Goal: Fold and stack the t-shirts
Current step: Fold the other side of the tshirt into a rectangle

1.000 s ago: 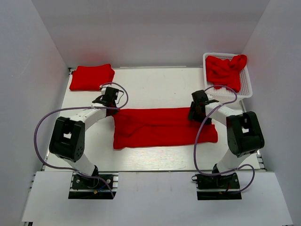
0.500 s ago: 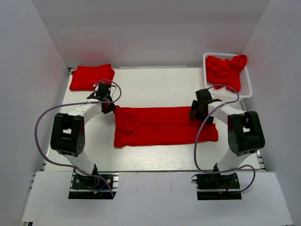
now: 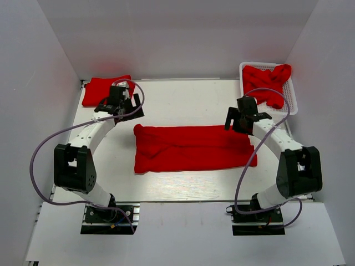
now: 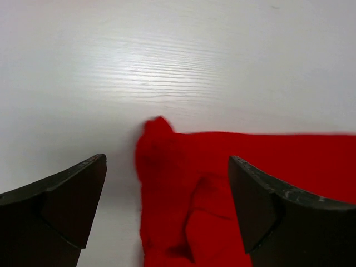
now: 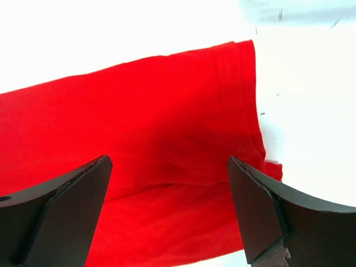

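**Fig.** The half-folded shirt [image 3: 194, 148] lies flat as a long band. The left gripper [image 3: 119, 104] hovers just beyond the band's far left corner and the right gripper [image 3: 243, 117] over its far right corner, both with jaws apart and holding nothing. A finished shirt [image 3: 108, 90] lies beyond the band's left end, and a basket [image 3: 294, 102] of unfolded shirts [image 3: 266, 82] beyond its right end. The next fold probably runs end to end. Pinch every layer, since the left corner looks bunched, and keep the edges level.
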Available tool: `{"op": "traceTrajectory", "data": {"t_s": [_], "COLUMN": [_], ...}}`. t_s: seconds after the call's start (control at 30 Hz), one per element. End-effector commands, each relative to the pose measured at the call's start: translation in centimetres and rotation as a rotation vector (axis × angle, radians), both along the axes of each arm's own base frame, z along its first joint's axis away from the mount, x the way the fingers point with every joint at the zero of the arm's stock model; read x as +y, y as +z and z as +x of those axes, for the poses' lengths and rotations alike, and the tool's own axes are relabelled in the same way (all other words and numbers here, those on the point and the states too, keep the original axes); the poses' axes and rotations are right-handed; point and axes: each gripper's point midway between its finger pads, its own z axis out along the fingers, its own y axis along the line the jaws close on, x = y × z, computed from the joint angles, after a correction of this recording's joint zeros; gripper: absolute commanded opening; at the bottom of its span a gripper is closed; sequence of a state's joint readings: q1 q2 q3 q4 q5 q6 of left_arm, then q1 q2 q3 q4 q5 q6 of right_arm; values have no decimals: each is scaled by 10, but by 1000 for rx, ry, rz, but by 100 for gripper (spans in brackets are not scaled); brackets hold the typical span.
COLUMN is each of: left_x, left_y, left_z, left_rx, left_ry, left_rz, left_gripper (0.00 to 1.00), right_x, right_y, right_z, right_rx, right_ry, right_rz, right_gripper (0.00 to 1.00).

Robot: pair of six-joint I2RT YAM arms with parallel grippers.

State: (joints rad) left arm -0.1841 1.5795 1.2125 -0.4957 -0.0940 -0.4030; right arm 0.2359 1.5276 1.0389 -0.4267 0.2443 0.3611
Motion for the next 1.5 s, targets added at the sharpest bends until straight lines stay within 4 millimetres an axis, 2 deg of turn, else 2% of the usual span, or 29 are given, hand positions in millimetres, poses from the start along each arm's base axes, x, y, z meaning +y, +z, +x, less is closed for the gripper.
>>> {"op": "traceTrajectory", "data": {"t_s": [0.0,0.03,0.07,0.1,0.2,0.3,0.37,0.4,0.43,0.5,0.6,0.7,0.83,0.87,0.9,1.03,1.13,1.23,1.27,1.37,1.4,1.47], "left_x": [-63,-74,-81,-82,-100,-106,-103,-106,-103,-104,-107,-111,-110,-111,-111,-112,-116,-121,-122,-141,-148,-158], "left_y": [39,26,26,15,2,-14,-22,-21,-34,-45,-60,-62,-72,-67,-70,-72,-71,-57,-61,-39,-41,-32], "left_z": [-2,-7,-11,-14,-32,-47,-52,-51,-52,-53,-49,-48,-59,-56,-58,-60,-62,-61,-66,-79,-88,-96], "left_rx": [-163,-136,-143,-121,-117,-121,-119,-137,-106,-86,-47,-40,-15,-36,-37,-35,-38,-77,-67,-145,-139,-164], "left_ry": [-451,-514,-564,-595,-748,-852,-873,-898,-899,-924,-933,-946,-964,-964,-964,-965,-978,-981,-990,-1067,-1089,-1135], "left_rz": [-97,-105,-93,-88,-61,-21,-2,14,29,33,15,-4,-18,-15,-15,-30,-49,-77,-92,-206,-241,-292], "left_gripper": [100,100,100,100,96,96,95,95,94,90,76,66,60,60,58,38,29,5,0,0,0,0], "right_x": [3,1,1,0,-2,-4,-4,-3,-3,-4,-5,-6,-9,-10,-10,-8,-9,-10,-10,-9,-8,-10], "right_y": [21,19,16,13,17,14,14,11,9,8,6,5,2,2,-1,0,3,2,2,4,5,6], "right_z": [-5,-8,-12,-16,-21,-24,-25,-25,-26,-27,-28,-28,-29,-29,-30,-29,-28,-30,-29,-30,-30,-30], "right_rx": [-50,-45,-38,-27,-39,-21,-14,-3,3,9,20,22,34,36,45,45,36,41,39,34,30,28], "right_ry": [45,46,48,49,52,44,41,41,41,41,34,29,17,16,19,20,16,12,9,14,14,10], "right_rz": [21,14,13,9,10,5,9,8,6,5,-1,-6,-19,-23,-25,-19,-21,-24,-19,-15,-11,-13], "right_gripper": [90,90,90,90,90,90,90,90,90,90,90,90,90,90,90,90,90,90,90,90,90,90]}}
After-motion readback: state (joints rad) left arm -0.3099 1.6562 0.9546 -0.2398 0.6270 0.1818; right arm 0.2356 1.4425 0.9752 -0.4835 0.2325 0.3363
